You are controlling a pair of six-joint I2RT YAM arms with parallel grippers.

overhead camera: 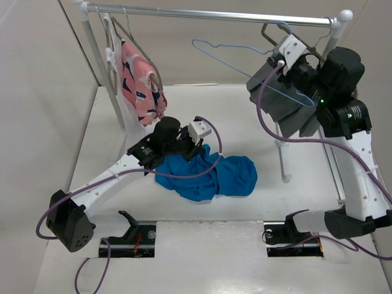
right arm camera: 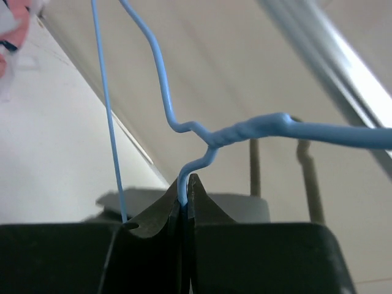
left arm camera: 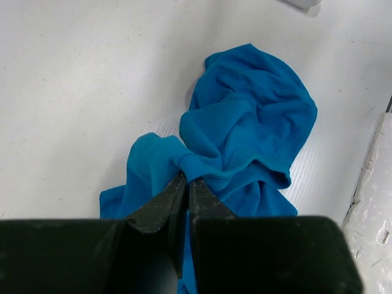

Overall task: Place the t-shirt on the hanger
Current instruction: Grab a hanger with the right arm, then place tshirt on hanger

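The bright blue t-shirt lies crumpled on the white table; it also shows in the left wrist view. My left gripper sits at its far edge, and in the left wrist view my left gripper is shut on a pinched fold of the t-shirt. The thin light-blue wire hanger is held up near the rail. My right gripper is shut on the hanger's wire; in the right wrist view my right gripper clamps the hanger just below its twisted neck.
A metal rail spans the back on white posts. A pink patterned garment hangs at its left. A pleated grey garment on grey-brown hangers hangs at the right, behind my right gripper. A white wall stands at the left.
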